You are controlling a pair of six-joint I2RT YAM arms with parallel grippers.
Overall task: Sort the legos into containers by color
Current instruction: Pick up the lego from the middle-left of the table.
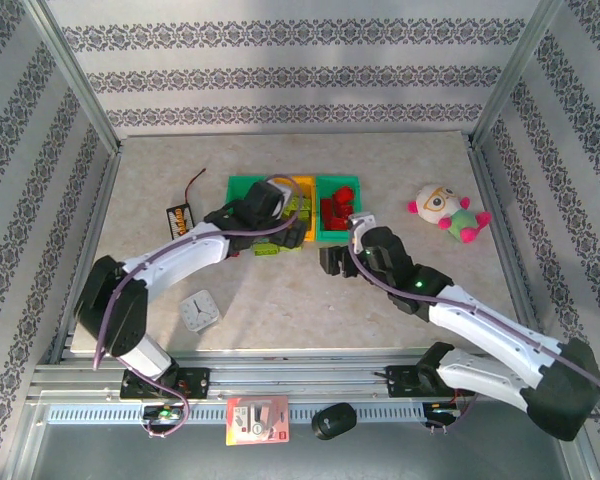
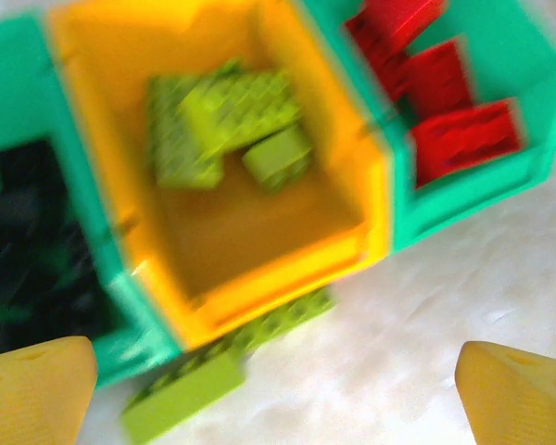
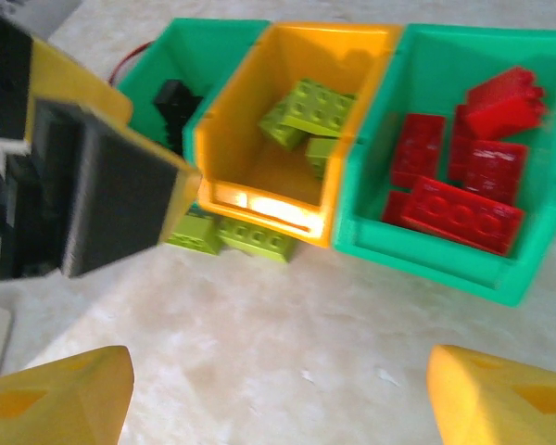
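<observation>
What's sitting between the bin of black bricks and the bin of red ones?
The orange-yellow bin stands between them, in a row with both, and lime green bricks lie inside it. The right wrist view shows this plainly.

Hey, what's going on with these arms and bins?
Two arms are sorting legos by color. The black bricks, lime bricks and red bricks sit in separate bins. The left fingers hang open and empty above the yellow bin; loose lime bricks lie at its front. The right fingers, open too, face the bins.

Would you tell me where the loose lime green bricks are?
Right wrist view, left of centre: the loose lime green bricks lie against the near wall of the middle, orange-yellow bin.
</observation>
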